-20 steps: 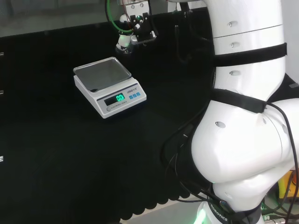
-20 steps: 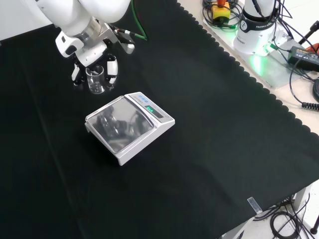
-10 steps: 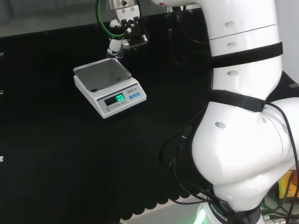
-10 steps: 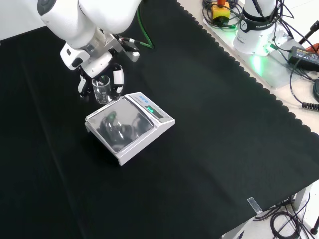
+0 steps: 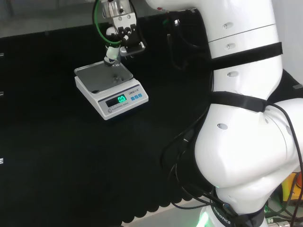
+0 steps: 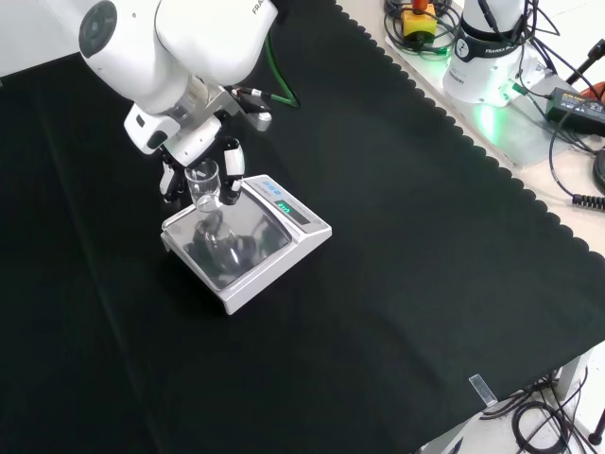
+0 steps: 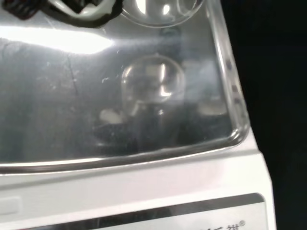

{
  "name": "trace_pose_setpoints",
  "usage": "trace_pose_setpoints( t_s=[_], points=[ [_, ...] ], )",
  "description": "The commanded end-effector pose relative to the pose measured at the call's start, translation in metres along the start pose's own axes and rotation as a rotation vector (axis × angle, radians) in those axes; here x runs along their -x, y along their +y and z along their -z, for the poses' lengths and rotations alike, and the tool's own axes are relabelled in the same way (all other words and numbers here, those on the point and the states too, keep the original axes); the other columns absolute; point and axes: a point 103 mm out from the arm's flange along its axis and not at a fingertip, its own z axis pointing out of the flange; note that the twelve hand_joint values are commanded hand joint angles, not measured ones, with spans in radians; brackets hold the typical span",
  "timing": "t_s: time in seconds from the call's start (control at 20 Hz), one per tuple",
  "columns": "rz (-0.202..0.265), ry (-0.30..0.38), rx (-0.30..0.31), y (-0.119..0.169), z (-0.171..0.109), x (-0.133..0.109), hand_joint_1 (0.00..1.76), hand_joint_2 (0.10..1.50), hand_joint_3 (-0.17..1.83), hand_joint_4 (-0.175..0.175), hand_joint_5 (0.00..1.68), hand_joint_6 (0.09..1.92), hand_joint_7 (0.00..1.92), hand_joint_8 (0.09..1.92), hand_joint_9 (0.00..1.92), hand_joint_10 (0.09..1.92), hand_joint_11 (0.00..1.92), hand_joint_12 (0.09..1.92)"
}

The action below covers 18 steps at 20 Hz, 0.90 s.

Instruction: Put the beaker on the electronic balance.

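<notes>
Black cloth (image 6: 397,246) covers the bench, w/ a scalloped edge at front view's right. Beyond it: pale bench top (image 6: 567,161) w/ black cables (image 6: 567,90).

This is a robotics lab bench set up for chemistry-style handling. A black cloth (image 6: 397,236) with a scalloped edge covers the bench. On it stands an electronic balance (image 6: 248,241) with a shiny steel pan and a lit green display, and just above its pan a small clear glass beaker (image 6: 204,183) is held by the robot hand (image 6: 194,156). Well beyond the balance, off the cloth's edge, are the arm's green-lit base (image 6: 482,52), an emergency-stop button (image 6: 416,19), a power brick (image 6: 577,104) and loose cables (image 6: 558,161).
</notes>
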Motion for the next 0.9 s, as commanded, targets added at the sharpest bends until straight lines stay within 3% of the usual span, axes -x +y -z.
trace_pose_setpoints(
  t_s=[0.05, 0.7, 0.9],
  points=[
    [0.017, 0.006, -0.008, 0.006, -0.012, -0.007, 0.93, 0.71, 0.64, -0.175, 0.55, 0.43, 1.08, 0.69, 1.54, 0.09, 1.44, 0.67],
    [0.034, -0.038, -0.058, 0.014, -0.031, -0.023, 0.89, 0.71, 0.64, -0.175, 0.54, 0.37, 1.02, 0.70, 1.48, 0.09, 1.27, 0.83],
    [0.030, -0.042, -0.068, 0.012, -0.031, -0.022, 0.87, 0.71, 0.65, -0.161, 0.51, 0.30, 0.92, 0.73, 1.38, 0.09, 1.15, 0.94]
  ],
)
